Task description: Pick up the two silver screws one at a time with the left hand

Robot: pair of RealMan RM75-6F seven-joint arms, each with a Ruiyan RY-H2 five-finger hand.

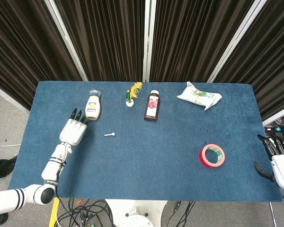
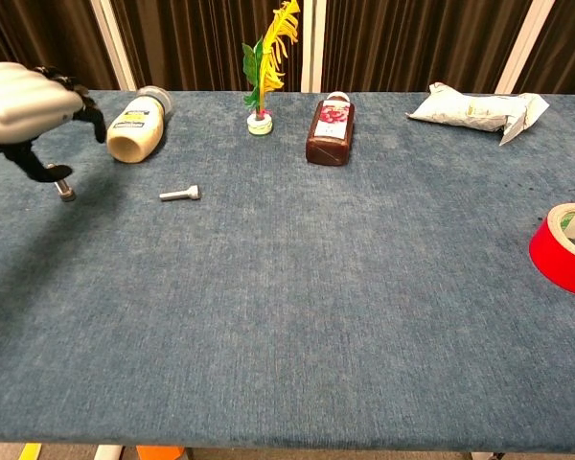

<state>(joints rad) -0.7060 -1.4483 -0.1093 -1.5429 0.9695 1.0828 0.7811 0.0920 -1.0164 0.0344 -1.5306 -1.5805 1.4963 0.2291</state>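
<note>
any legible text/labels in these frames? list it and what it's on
No text can be read for certain.
Cream bottle: label with dark print, too small to read.
Brown bottle: red-and-white label, blurred.
White packet: green print, too blurred to read.
Red tape roll: printed marks on the inner core, unreadable.
Loose silver screw and flower toy: no markings visible.

Two silver screws (image 2: 180,194) (image 2: 66,191), two bottles (image 2: 134,126) (image 2: 329,127), one tape roll (image 2: 566,245), one packet (image 2: 474,108), one feather toy (image 2: 266,59)
</note>
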